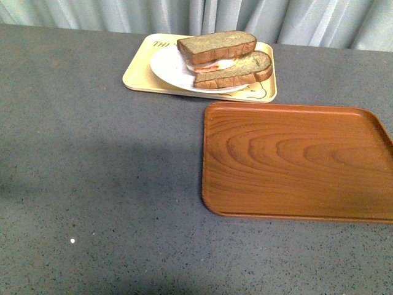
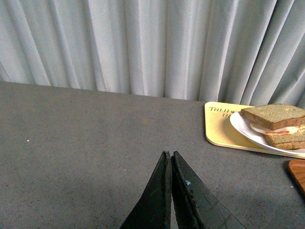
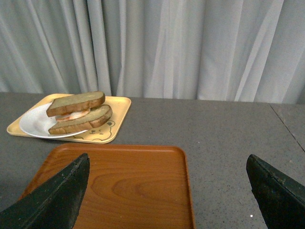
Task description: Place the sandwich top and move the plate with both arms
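Observation:
The sandwich top (image 1: 216, 45) lies on the lower slice (image 1: 236, 70), with egg and filling between them, on the white plate (image 1: 164, 66) at the back of the table. It also shows in the left wrist view (image 2: 273, 116) and the right wrist view (image 3: 76, 103), as does the plate (image 2: 240, 125) (image 3: 33, 122). Neither arm shows in the front view. My left gripper (image 2: 170, 155) is shut and empty over bare table, well short of the plate. My right gripper (image 3: 167, 162) is open and empty above the near part of the wooden tray.
The plate rests on a yellow bear tray (image 1: 139, 72) (image 2: 220, 129) (image 3: 112, 121). A brown wooden tray (image 1: 295, 160) (image 3: 128, 183) lies in front of it to the right, with nothing on it. A grey curtain hangs behind the table.

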{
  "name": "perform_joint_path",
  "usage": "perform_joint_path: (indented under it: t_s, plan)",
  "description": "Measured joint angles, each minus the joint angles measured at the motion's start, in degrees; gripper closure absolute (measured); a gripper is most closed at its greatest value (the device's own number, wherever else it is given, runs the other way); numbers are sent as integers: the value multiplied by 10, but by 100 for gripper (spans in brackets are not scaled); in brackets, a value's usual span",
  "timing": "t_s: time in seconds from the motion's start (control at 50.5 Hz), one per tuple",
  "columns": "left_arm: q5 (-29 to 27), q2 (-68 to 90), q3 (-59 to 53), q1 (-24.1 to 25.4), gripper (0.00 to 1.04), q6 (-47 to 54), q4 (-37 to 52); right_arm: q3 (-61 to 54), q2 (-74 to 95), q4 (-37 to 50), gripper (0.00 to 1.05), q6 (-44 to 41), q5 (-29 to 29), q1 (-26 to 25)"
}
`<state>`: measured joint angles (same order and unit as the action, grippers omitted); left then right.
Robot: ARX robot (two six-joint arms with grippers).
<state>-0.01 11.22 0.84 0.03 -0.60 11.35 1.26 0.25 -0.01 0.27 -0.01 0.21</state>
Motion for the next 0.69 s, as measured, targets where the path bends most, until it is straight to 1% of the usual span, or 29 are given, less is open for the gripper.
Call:
perform_joint_path:
  t_s: [0.099, 0.139, 0.178, 0.238, 0.693]
  plan:
    - [0, -12, 0, 0, 103, 0, -13, 0, 0, 0, 9, 0, 0, 0]
    - [0, -31, 0, 0, 103, 0, -37, 0, 0, 0, 9, 0, 0, 0]
    - [0, -68, 0, 0, 103, 0, -88, 0, 0, 0, 9, 0, 0, 0]
    - [0, -92, 0, 0, 103, 0, -108, 0, 0, 0, 9, 0, 0, 0]
    - [0, -103, 0, 0, 103, 0, -114, 0, 0, 0, 9, 0, 0, 0]
